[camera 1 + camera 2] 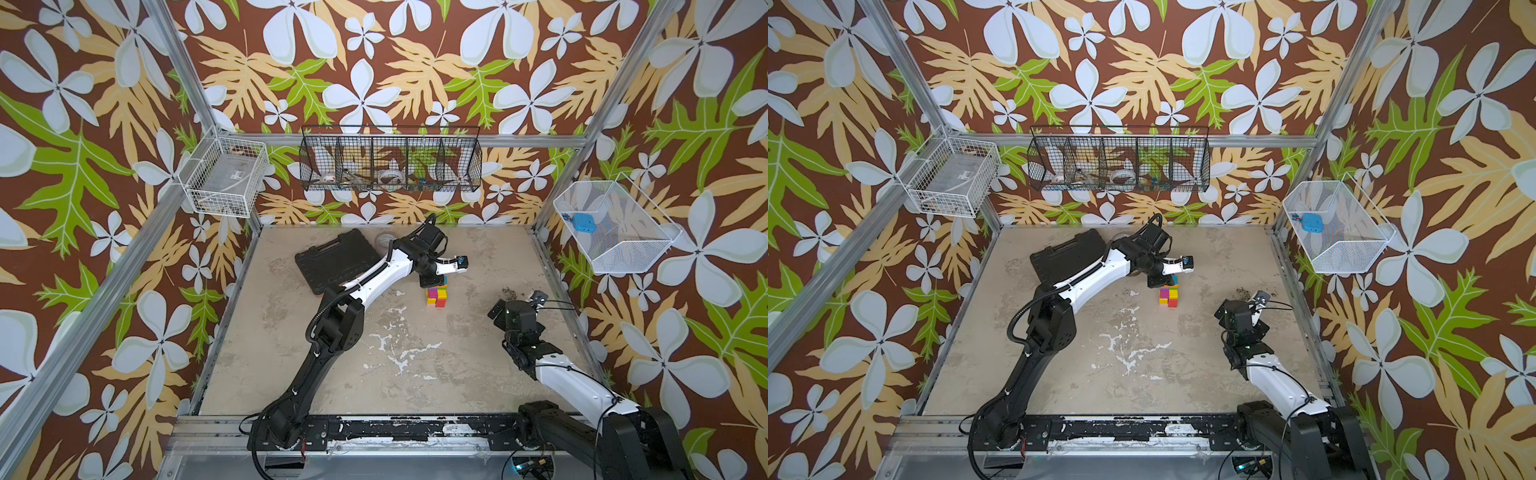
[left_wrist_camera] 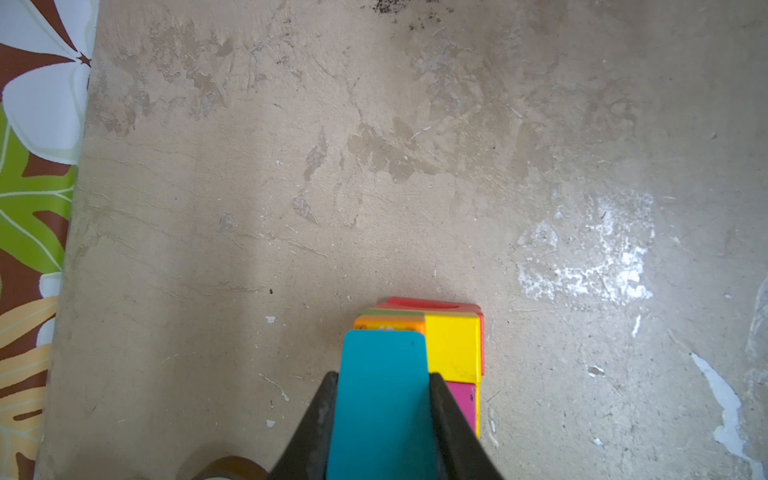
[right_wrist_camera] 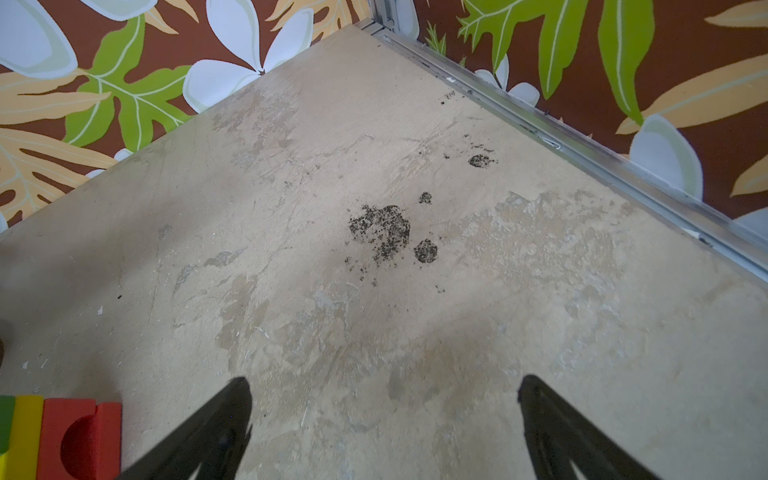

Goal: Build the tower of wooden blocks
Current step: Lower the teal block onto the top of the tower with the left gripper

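Note:
The tower (image 1: 437,296) (image 1: 1170,297) is a small stack of wood blocks near the middle of the table. In the left wrist view it shows a yellow block (image 2: 453,349), a red one (image 2: 432,303), a magenta one (image 2: 463,405) and an orange edge (image 2: 388,323). My left gripper (image 2: 382,376) is shut on a teal block (image 2: 384,395) (image 1: 444,281), directly over the stack beside the yellow block. I cannot tell whether the teal block touches the stack. My right gripper (image 3: 384,380) stands open and empty over bare table to the tower's right. The tower's red arch block (image 3: 79,436) shows at its view's edge.
A black tool case (image 1: 332,262) and a tape roll (image 1: 384,240) lie at the back left, behind the left arm. A brown tape roll (image 2: 228,469) sits close to the left gripper. Dark stains (image 3: 380,230) mark the table near the right rail (image 3: 582,149). Wire baskets (image 1: 390,164) hang on the walls.

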Action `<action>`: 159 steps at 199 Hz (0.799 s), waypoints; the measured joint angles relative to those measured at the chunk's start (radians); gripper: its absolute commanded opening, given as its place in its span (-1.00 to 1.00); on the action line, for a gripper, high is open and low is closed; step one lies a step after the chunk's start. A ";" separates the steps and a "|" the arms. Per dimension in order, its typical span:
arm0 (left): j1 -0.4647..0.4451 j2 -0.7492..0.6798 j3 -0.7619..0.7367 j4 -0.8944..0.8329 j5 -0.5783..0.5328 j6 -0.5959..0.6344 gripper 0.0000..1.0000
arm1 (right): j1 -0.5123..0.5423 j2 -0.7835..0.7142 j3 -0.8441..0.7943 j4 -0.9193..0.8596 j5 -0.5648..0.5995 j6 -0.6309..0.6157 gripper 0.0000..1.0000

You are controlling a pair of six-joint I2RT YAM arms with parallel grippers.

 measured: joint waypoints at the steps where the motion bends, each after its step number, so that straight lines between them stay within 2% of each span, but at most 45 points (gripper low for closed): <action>1: 0.000 0.000 0.000 0.000 0.000 0.000 -1.00 | 0.000 0.000 0.000 0.000 0.000 0.000 1.00; 32: 0.000 -0.001 0.000 0.000 0.000 0.000 -0.60 | 0.000 0.002 0.002 0.000 0.000 -0.001 1.00; 53: -0.001 -0.006 -0.007 0.003 0.001 -0.002 -0.46 | 0.000 0.004 0.002 0.000 0.000 -0.002 1.00; 109: -0.002 -0.011 -0.016 0.018 0.003 -0.020 -0.28 | 0.000 0.010 0.008 -0.002 -0.003 -0.003 1.00; 159: -0.003 -0.011 -0.034 0.026 -0.008 -0.020 -0.24 | 0.000 0.013 0.010 -0.001 -0.003 -0.003 1.00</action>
